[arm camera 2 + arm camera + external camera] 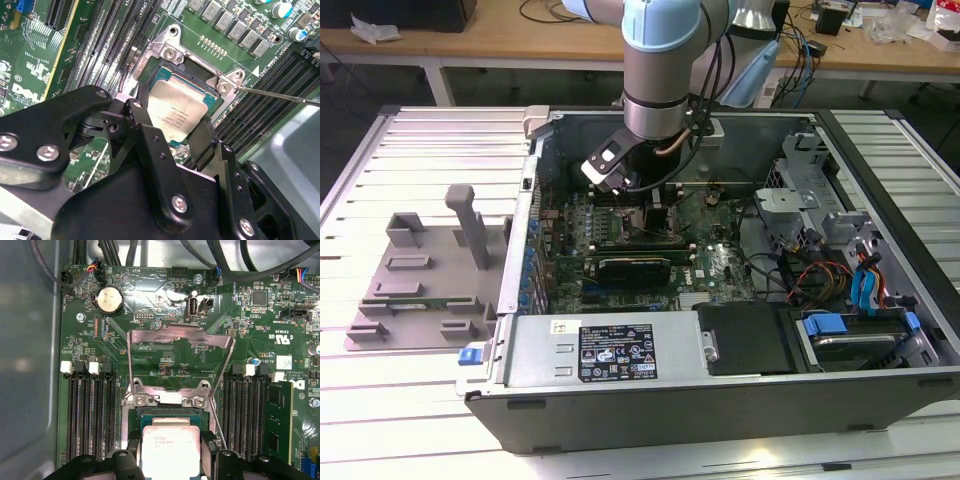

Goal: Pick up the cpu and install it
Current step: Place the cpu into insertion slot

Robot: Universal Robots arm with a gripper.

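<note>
Starting at the exterior view's left, a grey fixture (420, 280) sits on the table (420, 130); mid-frame, inside the computer case (720, 410), the pincer (645, 210) grips the cpu (180, 110) by opposite edges over the open socket (162, 75). Seating it well calls for a level chip, corners aligned, no sideways push.

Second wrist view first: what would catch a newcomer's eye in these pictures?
The silvery cpu stands out, clamped in the black gripper at the motherboard's socket. In the first wrist view, the socket's metal load plate stands raised open. In the exterior view, the arm reaches down into an open computer case.
</note>
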